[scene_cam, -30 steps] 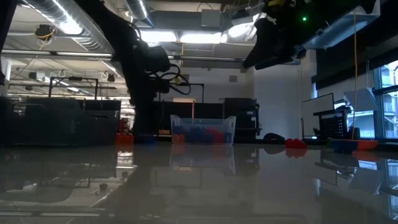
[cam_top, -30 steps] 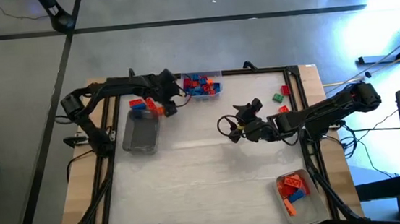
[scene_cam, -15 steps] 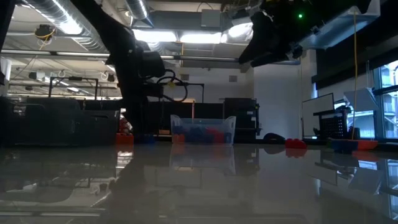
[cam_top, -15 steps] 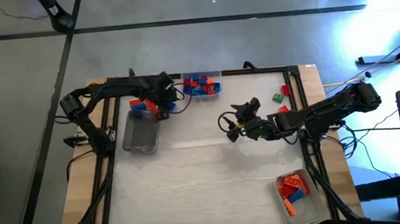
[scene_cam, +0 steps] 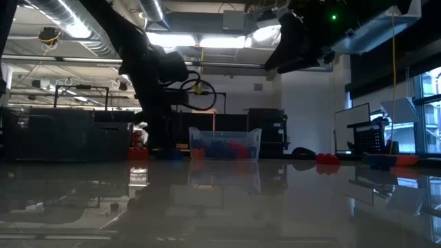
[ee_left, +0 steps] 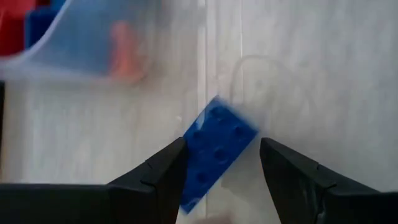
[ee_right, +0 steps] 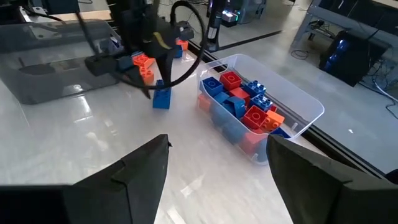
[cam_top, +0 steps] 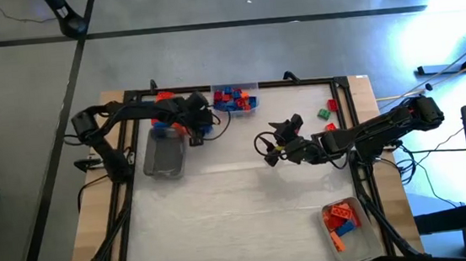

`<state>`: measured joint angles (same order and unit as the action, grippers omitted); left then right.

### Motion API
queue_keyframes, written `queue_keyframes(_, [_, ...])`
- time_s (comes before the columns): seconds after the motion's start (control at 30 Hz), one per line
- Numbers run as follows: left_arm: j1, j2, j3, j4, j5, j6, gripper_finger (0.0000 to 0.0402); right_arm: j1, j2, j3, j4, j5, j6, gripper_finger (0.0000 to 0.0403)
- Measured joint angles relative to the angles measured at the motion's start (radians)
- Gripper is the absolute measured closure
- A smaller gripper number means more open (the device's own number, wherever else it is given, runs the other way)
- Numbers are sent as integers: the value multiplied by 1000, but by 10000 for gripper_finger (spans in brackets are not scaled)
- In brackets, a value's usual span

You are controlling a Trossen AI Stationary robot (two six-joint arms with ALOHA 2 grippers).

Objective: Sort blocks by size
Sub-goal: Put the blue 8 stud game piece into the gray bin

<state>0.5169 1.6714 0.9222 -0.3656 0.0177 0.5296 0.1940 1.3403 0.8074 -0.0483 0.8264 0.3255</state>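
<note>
While your right hand (cam_top: 267,150) waits part open mid-surface, your left hand (ee_left: 222,163) has slid over, open above a blue brick (ee_left: 217,151), reaching for it probably.

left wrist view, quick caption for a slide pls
Left gripper is open over a blue block on the pale table, a clear tray beyond.

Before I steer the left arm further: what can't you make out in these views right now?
- Left gripper, left wrist view: how high the open fingers are over the blue block; its near end is cut off by the picture's edge.
- Grey tray, high view: contents too dim.
- Loose blocks, high view: too small to size.
- Right gripper, right wrist view: open, holding nothing.
</note>
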Motion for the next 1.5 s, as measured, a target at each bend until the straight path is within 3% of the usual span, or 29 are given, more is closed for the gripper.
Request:
queue_keyframes(0.27, [-140, -8, 40, -20, -1, -24, 212, 0, 0, 0, 0, 1, -12, 134])
queue_keyframes(0.5, [-222, -102, 117, -128, -7, -77, 212, 0, 0, 0, 2, 2, -17, 134])
queue_keyframes(0.83, [-157, -243, 117, -197, 18, -128, 211, 0, 0, 0, 2, -12, -20, 134])
queue_keyframes(1.17, [-93, -221, 117, -216, 27, -148, 154, 1, 0, 0, 2, -8, -20, 134])
queue_keyframes(1.5, [-89, -168, 95, -296, 31, -150, 152, 1, 0, 0, 1, -73, -18, 134])
